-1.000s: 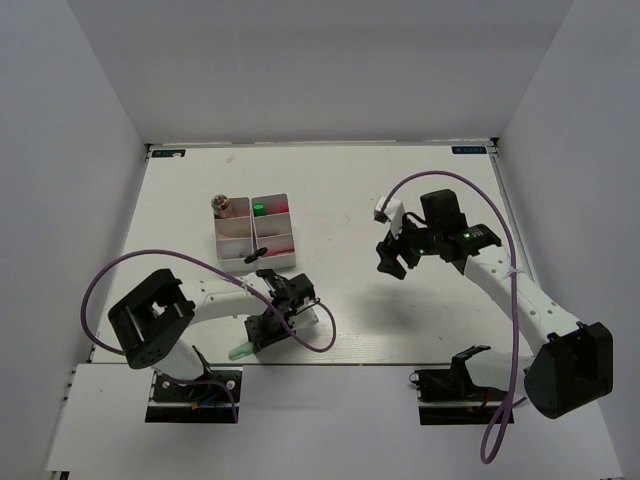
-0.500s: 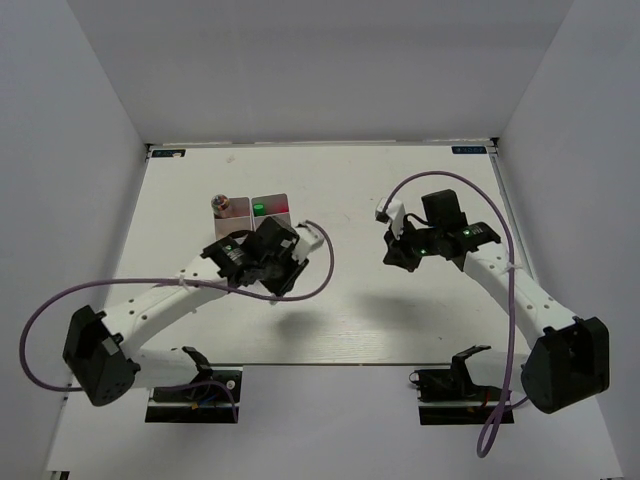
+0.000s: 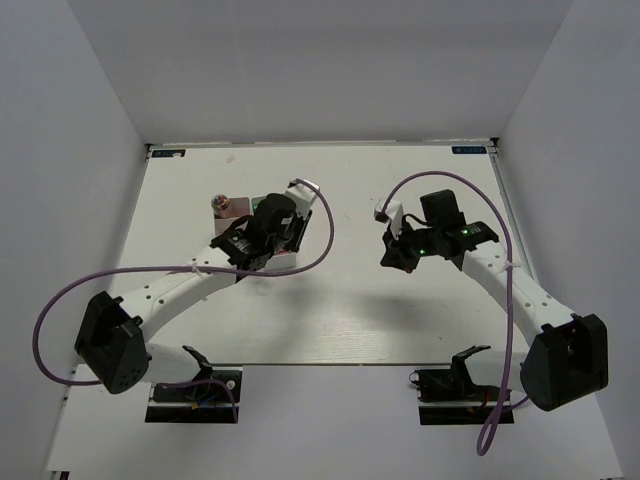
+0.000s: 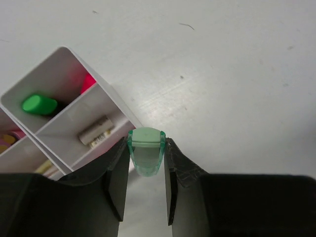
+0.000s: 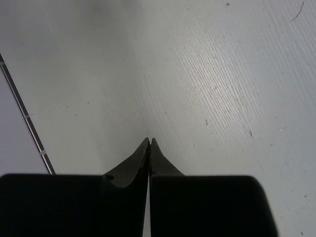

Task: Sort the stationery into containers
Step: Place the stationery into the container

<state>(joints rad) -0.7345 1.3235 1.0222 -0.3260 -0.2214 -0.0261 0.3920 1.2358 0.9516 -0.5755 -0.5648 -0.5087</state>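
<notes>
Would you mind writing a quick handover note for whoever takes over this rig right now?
Left gripper: shut on a pale green marker, held at the edge of the trays.
Right gripper: shut, empty, over the table.
Done: a green highlighter, a pink item and a white eraser-like piece lie in compartments.
Left: drop the marker into a compartment, then check the small unclear item at the trays' far left corner.
</notes>
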